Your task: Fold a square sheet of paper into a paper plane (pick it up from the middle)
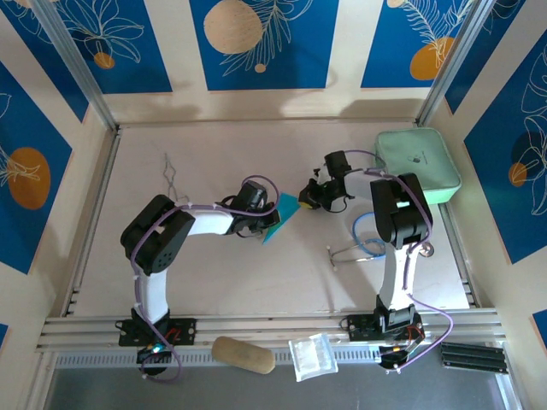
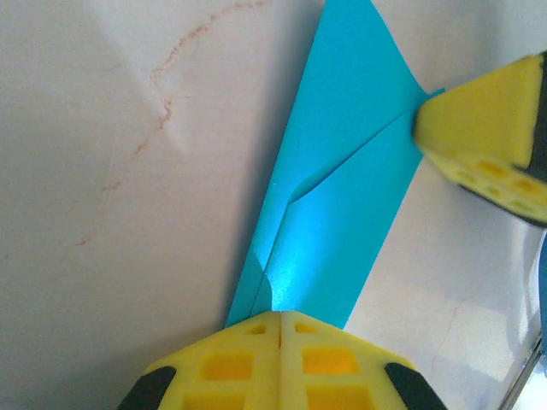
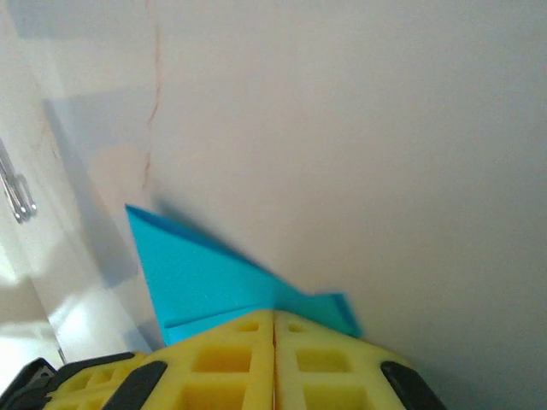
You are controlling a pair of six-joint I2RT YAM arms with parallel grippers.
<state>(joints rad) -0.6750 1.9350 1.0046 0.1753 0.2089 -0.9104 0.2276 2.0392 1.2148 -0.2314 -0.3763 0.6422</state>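
I see my right gripper (image 3: 273,318) shut against the edge of the folded blue paper (image 3: 201,278), which juts ahead and left of the fingertips over the pale table (image 3: 385,128).

Teal-blue paper (image 2: 342,171); yellow finger pads (image 2: 231,363); mint-green pouch (image 1: 419,162); blue wall panels (image 1: 299,60) with white leaf lines, orange circles.

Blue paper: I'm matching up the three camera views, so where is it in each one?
Top external: paper mid-table, between the left gripper and the right gripper.
Left wrist: runs from bottom centre up to the top right.
Right wrist: low, left of centre.
Shared landmark: the right gripper, shut against the paper's edge; it sits at the right edge of the left wrist view and bottom centre of its own.
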